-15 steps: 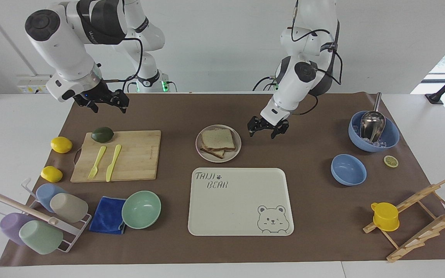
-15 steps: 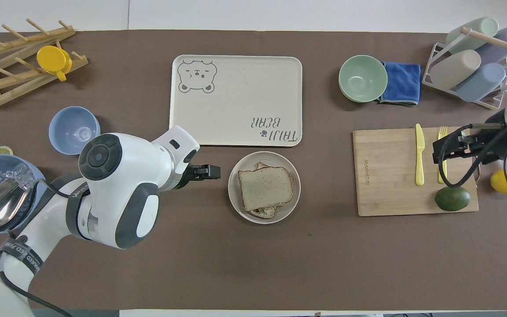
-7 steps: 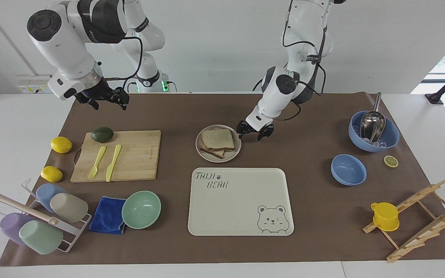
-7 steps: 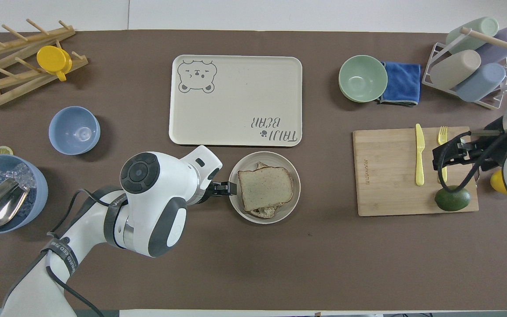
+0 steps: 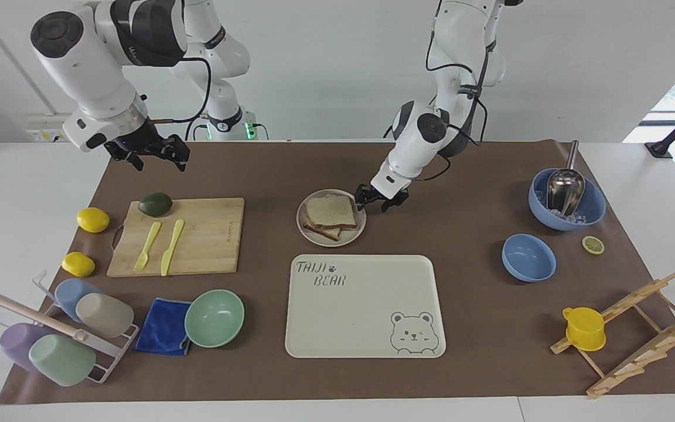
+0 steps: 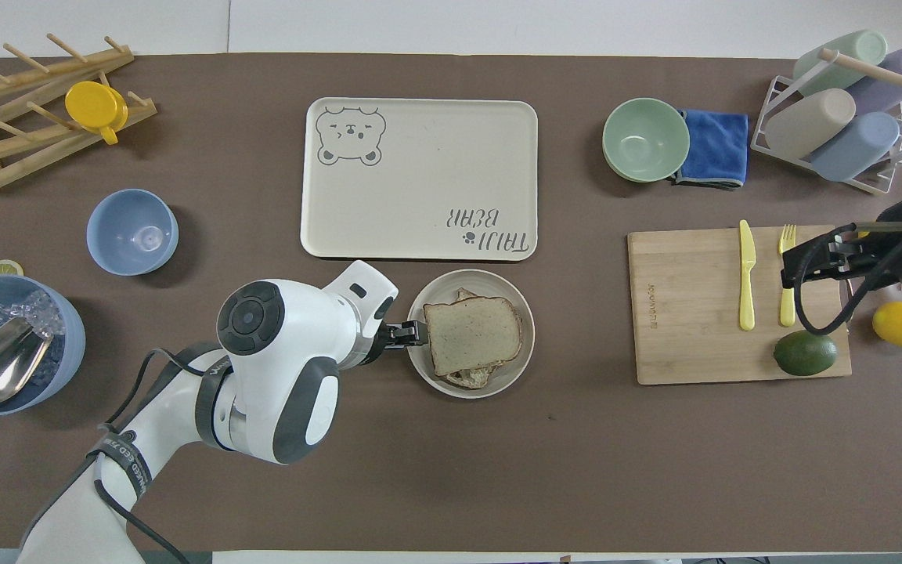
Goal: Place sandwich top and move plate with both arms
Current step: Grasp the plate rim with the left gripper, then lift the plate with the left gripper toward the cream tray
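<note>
Overhead view shows you the left gripper (image 6: 412,334) at the small round beige plate's (image 6: 517,356) nine-o'clock rim, jaws narrowing there, speckled white bread slice (image 6: 473,334) lying on top. Your right gripper (image 5: 153,153) hangs wide open over the cutting board.

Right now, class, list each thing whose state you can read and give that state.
sandwich top: lying on the sandwich.
plate: on the table, loaded.
left claw: at the plate's rim.
right claw: open, raised, waiting.
tray: bare.
green bowl: upright, nothing inside.
yellow cup: on the wooden rack.
</note>
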Controlling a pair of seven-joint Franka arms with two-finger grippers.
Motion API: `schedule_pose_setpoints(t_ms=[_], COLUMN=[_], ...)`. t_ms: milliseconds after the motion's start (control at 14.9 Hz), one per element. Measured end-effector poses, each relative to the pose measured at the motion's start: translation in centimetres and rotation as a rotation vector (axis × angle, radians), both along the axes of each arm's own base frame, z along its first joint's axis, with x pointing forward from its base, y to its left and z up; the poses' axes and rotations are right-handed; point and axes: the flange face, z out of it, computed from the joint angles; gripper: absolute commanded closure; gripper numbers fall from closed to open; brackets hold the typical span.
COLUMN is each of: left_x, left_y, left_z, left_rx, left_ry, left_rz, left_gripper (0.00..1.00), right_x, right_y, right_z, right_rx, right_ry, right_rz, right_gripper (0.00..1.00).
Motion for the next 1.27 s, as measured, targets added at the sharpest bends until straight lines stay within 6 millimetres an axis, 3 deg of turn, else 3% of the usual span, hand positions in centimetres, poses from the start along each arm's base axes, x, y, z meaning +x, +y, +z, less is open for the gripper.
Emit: schedule_pose_setpoints(t_ms=[268, 803, 937, 1272], left_x=[0.0, -0.2, -0.4, -0.3], left_y=[-0.4, -0.6, -0.9, -0.9], left_z=[-1.1, -1.2, -1.2, -1.3], left_rx=[0.004, 0.000, -0.009, -0.012], left_ry=[-0.006, -0.006, -0.004, -0.002], left_rz=[0.011, 0.014, 0.020, 0.025], left_gripper=[0.58, 0.87, 1.00, 1.00], right_x=[0.2, 0.8, 0.8, 0.9], right_y=[-0.3, -2.6, -3.1, -3.3], right_z=[0.1, 0.7, 0.8, 1.5], right_rx=[0.000, 0.002, 0.002, 0.002], right_ry=[-0.012, -0.025, -0.028, -0.042], right_rz=[-0.002, -0.046, -0.055, -0.059], right_gripper=[0.00, 0.00, 0.00, 0.00])
